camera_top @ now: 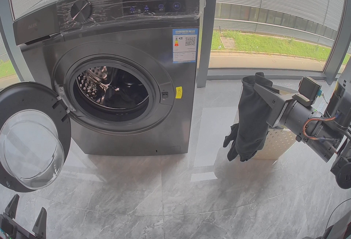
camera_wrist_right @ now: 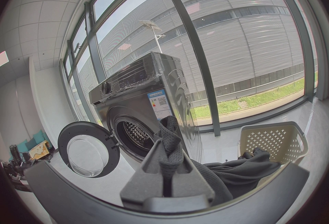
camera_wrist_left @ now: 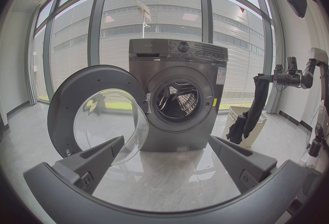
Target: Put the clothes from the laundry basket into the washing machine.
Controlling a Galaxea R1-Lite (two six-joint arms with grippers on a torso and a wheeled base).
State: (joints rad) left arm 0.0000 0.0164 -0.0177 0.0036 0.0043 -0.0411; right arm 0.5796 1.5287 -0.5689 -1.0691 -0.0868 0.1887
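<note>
At frame right, the right gripper (camera_top: 260,88) clamps a long dangling garment (camera_top: 250,123) by the basket (camera_top: 279,143), so its low hem could snag the washer (camera_top: 146,42) rim; the left gripper (camera_wrist_left: 164,139) stands apart.

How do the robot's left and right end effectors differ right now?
The left end effector is open and empty; the right end effector is shut on a dark grey mesh garment. The left is held well above the pale tiled floor; the right is raised above the cream perforated laundry basket, garment dangling. Both are grey with two wedge-shaped prongs.
</note>
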